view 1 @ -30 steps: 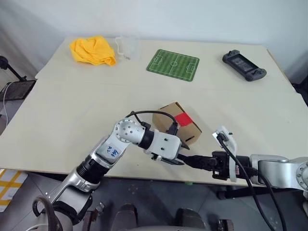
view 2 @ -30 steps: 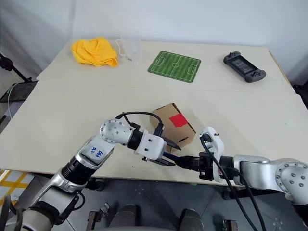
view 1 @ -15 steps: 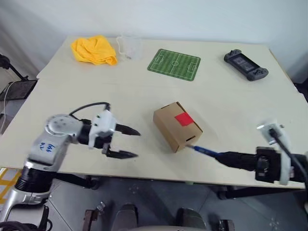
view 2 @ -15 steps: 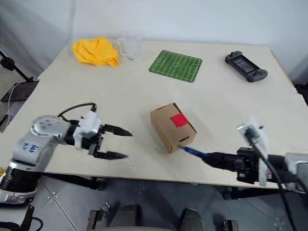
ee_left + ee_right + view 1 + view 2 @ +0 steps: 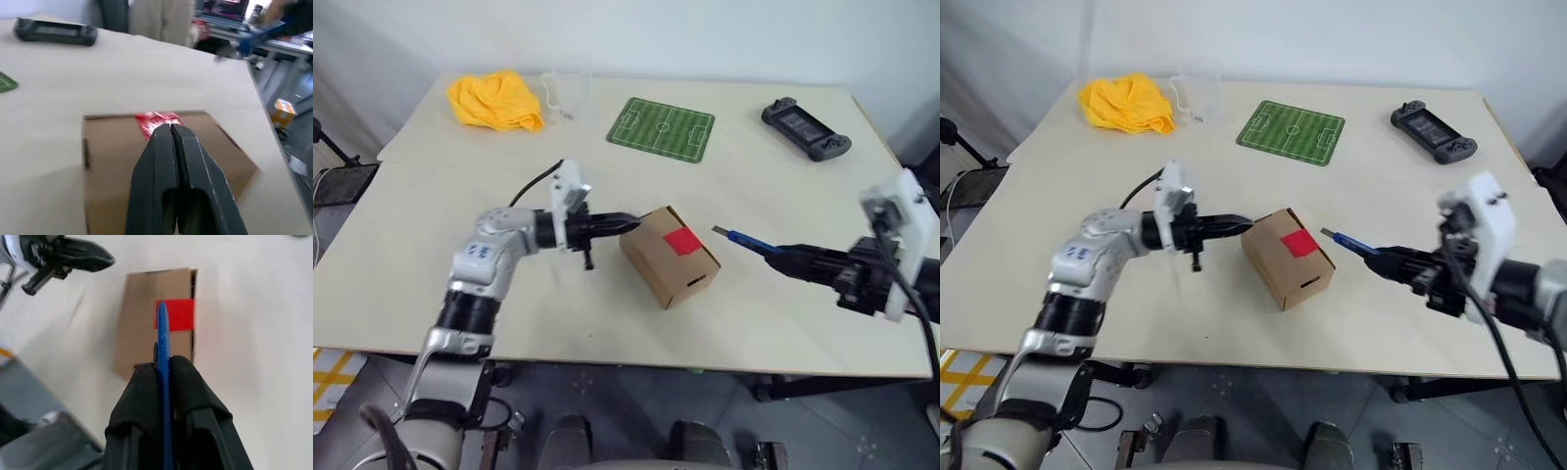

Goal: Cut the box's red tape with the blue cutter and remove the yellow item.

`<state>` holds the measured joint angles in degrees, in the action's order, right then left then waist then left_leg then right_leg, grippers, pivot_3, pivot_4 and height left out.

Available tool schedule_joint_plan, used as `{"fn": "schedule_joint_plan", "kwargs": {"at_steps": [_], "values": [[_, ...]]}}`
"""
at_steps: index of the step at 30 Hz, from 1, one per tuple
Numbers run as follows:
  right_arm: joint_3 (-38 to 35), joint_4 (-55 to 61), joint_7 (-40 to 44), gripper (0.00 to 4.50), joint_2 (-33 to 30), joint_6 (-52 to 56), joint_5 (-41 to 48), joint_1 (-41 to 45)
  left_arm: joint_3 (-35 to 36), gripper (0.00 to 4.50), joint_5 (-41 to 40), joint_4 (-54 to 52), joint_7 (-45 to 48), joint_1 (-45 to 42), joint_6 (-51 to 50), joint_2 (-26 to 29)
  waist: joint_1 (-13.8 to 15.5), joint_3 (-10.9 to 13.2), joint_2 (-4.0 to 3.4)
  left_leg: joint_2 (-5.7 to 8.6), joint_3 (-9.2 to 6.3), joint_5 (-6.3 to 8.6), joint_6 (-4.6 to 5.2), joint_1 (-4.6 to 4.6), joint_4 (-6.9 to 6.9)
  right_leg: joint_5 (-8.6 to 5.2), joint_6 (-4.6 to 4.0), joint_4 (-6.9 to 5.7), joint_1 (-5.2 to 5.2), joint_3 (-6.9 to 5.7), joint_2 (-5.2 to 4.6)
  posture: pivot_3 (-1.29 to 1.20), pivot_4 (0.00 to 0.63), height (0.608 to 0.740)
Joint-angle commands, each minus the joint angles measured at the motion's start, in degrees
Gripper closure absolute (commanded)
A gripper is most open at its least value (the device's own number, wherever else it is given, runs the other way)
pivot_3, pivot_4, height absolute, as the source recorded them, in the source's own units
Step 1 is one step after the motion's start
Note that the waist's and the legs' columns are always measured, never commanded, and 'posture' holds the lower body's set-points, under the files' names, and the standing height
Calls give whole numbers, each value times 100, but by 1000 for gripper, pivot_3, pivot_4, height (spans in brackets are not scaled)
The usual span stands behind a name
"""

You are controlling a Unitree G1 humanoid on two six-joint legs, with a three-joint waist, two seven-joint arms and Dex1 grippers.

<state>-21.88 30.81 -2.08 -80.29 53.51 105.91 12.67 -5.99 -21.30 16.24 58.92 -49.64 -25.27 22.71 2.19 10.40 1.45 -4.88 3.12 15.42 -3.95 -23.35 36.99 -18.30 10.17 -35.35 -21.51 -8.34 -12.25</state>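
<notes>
The box point(image 5: 666, 262) is a small brown carton in the middle of the table, with the red tape point(image 5: 683, 241) as a square patch on its top. My left gripper point(image 5: 628, 223) is shut and empty, lying level, with its tips at the box's top left edge; in the left wrist view the fingers point(image 5: 161, 161) point over the box top point(image 5: 112, 152) toward the tape point(image 5: 151, 119). My right gripper point(image 5: 785, 255) is shut on the blue cutter point(image 5: 744, 240), raised to the right of the box with the tip aimed at the tape point(image 5: 181, 315). The yellow item is in plain view.
At the back of the table lie a yellow cloth point(image 5: 494, 101), a clear plastic cup point(image 5: 566, 93), a green football-pitch mat point(image 5: 661, 128) and a black game controller point(image 5: 807, 130). The table edge point(image 5: 636, 360) runs close in front of the box.
My left gripper has shut and swung in from the left to the box's top edge. My right gripper has lifted the cutter from the box's near side to its right.
</notes>
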Motion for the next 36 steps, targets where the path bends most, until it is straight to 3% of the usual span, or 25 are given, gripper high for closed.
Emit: {"fn": "schedule_joint_plan", "kwargs": {"at_steps": [1, 7, 13, 25, 36], "values": [[1440, -262, -708, 4399, 48, 194, 3, 1485, -358, 4500, 479, 330, 29, -344, 149, -11, -70, 3, 1, 0, 1, 0, 0, 0, 0, 1, 3, 3, 1, 0, 0, 0, 150, 740], [3154, -982, -1342, 4399, 1021, 1333, -370, 3745, -524, 4500, 830, 710, -166, -600, 172, -252, -107, 8, 3, 0, 3, 0, 0, -20, 2, 3, 6, 21, -14, -4, 0, 0, 150, 740], [3662, -1755, -1915, 4399, 1962, 1742, -449, 4476, -661, 4500, 1122, 765, -288, -544, 165, -317, -72, 8, 3, 0, 3, 0, 0, -77, 15, 5, 7, -1, -68, -6, -1, 0, 150, 740], [3314, -2212, -2060, 4399, 2649, 2161, -1103, 4702, -647, 4500, 1145, 376, -400, -289, -141, -316, -77, 7, 3, 0, 4, -1, -1, -94, 26, 6, 9, -27, -90, -5, -2, 0, 150, 740], [2888, -2172, -1592, 4399, 2707, 2359, -1396, 4713, -634, 4500, 1171, 371, -388, -287, -115, -319, -77, 7, 3, 0, 5, -1, -1, -94, 23, 6, 8, -28, -93, -5, -2, 0, 150, 740]]}}
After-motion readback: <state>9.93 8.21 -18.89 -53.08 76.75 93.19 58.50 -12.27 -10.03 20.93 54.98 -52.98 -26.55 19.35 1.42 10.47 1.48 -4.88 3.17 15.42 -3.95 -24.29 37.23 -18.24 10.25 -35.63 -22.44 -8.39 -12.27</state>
